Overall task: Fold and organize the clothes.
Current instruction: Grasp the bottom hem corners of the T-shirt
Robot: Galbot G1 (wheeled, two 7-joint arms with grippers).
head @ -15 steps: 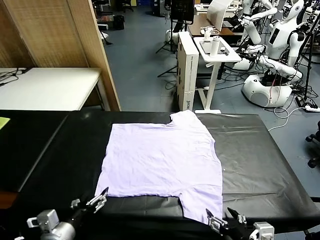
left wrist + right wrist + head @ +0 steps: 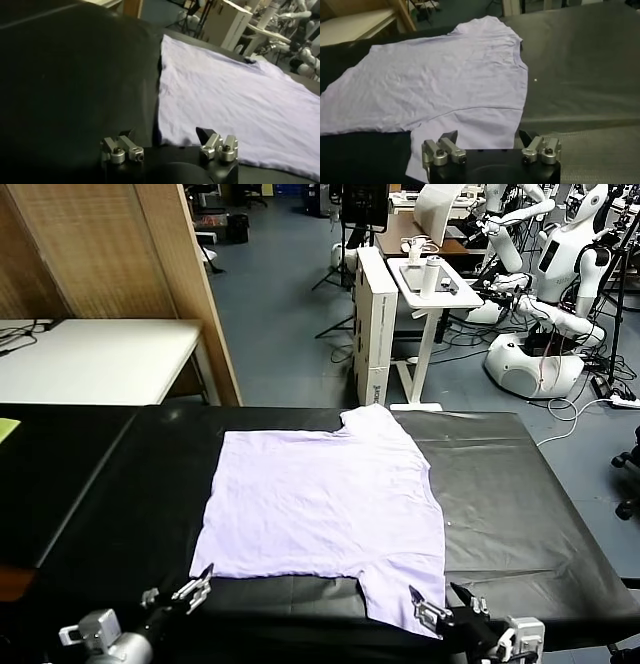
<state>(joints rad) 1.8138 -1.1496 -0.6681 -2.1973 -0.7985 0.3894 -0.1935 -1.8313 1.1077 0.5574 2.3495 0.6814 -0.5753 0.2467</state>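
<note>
Shirt spread flat, both grippers poised at near edge.
T-shirt (image 2: 325, 509) lies centred on black counter (image 2: 520, 484); left gripper (image 2: 182, 591) by hem corner, right gripper (image 2: 447, 612) at sleeve, fingers open, ready to pinch.

Even overhead room light is falling on the black sheet-covered tabletop (image 2: 520, 484), which is giving off dull grey sheen right of the light lavender wrinkled T-shirt (image 2: 320, 504). The shirt is reading bright, its creases casting faint shadows. In the left wrist view, the tabletop beside the shirt is sinking into near-black, and the picture is looking soft and dim.
</note>
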